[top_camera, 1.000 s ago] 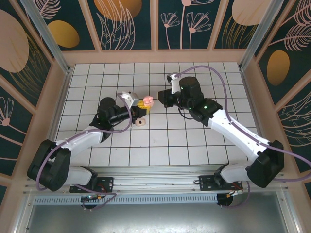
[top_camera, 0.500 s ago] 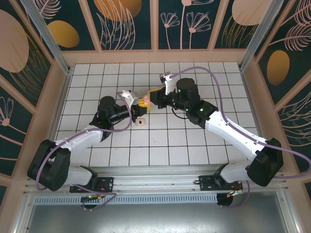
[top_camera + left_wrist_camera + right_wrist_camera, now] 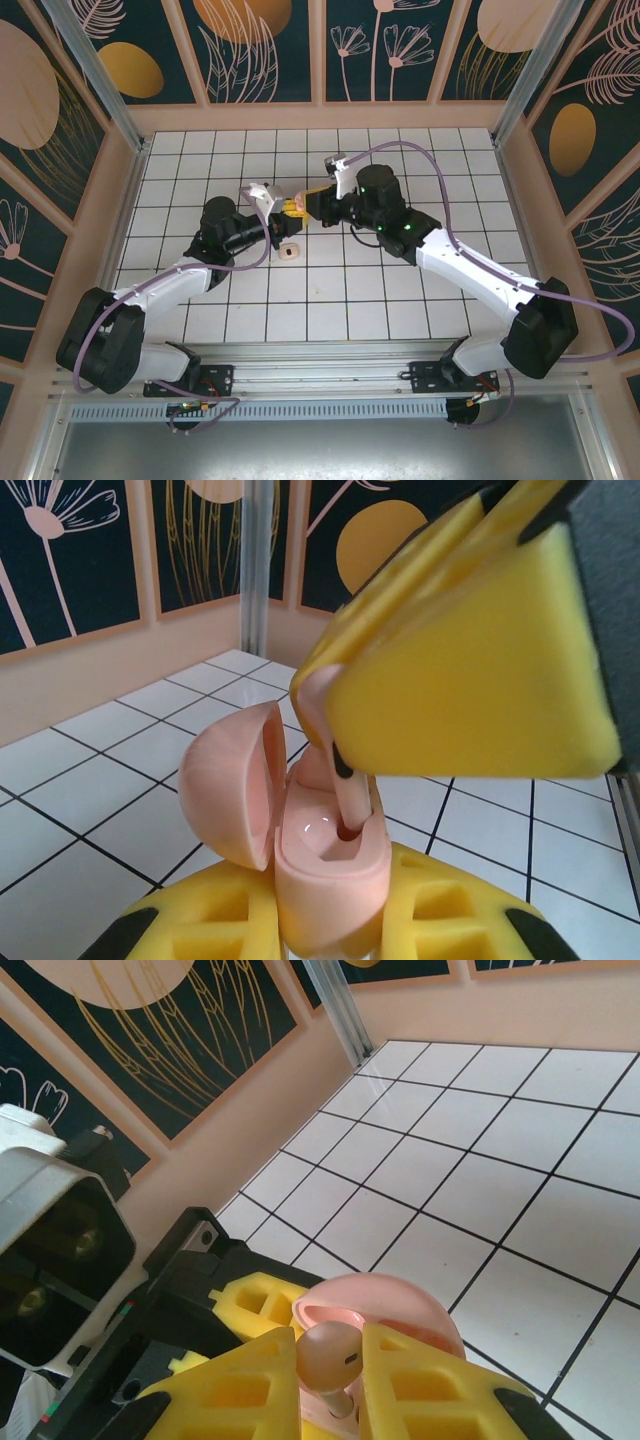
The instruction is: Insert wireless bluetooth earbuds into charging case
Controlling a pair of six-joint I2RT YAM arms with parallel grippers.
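The left tool [image 3: 330, 920] grips the open charging case [image 3: 325, 875] over the middle of the surface [image 3: 400, 290]. The right tool [image 3: 330, 1380] pinches an earbud [image 3: 328, 1353], its stem [image 3: 350, 798] at the socket [image 3: 322, 840]. If the stem enters tilted, it may jam or slip.

Looking across all three views, and no word, number, brand mark or sign can be read on anything here.
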